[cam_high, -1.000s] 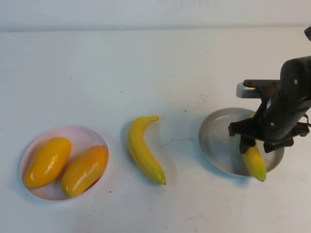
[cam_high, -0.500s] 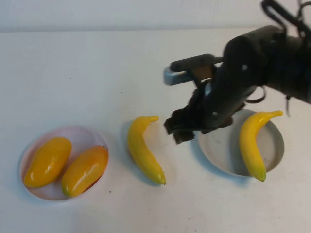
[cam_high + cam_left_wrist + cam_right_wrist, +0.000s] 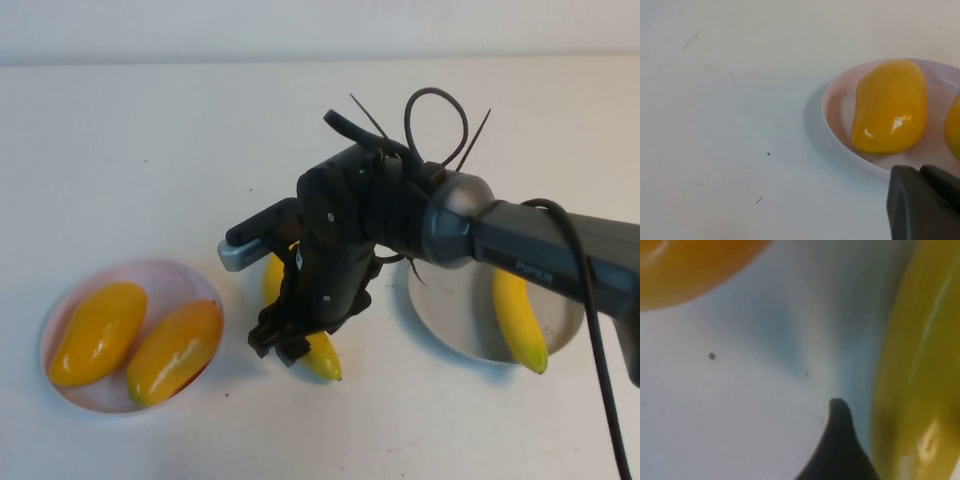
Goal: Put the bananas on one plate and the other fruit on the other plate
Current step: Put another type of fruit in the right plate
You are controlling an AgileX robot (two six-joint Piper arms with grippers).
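Note:
One banana (image 3: 517,316) lies on the grey plate (image 3: 448,300) at the right. The other banana (image 3: 325,358) lies on the table in the middle, mostly hidden under my right gripper (image 3: 284,346). That gripper is open and low over it. In the right wrist view one dark finger (image 3: 840,445) stands just beside the banana (image 3: 915,365); the other finger is out of view. Two orange-yellow fruits (image 3: 98,332) (image 3: 175,350) lie on the pink plate (image 3: 165,280) at the left. My left gripper (image 3: 930,200) is shut and empty beside the pink plate (image 3: 837,135), near one fruit (image 3: 890,107).
My right arm (image 3: 520,250) reaches in from the right edge, over the grey plate. Its cable loops (image 3: 435,120) stick up above the wrist. Bare white table (image 3: 200,150) lies behind the plates and along the front.
My right gripper let go of a banana on the grey plate, then swung left and came down over the banana on the table. The fruits on the pink plate have not moved.

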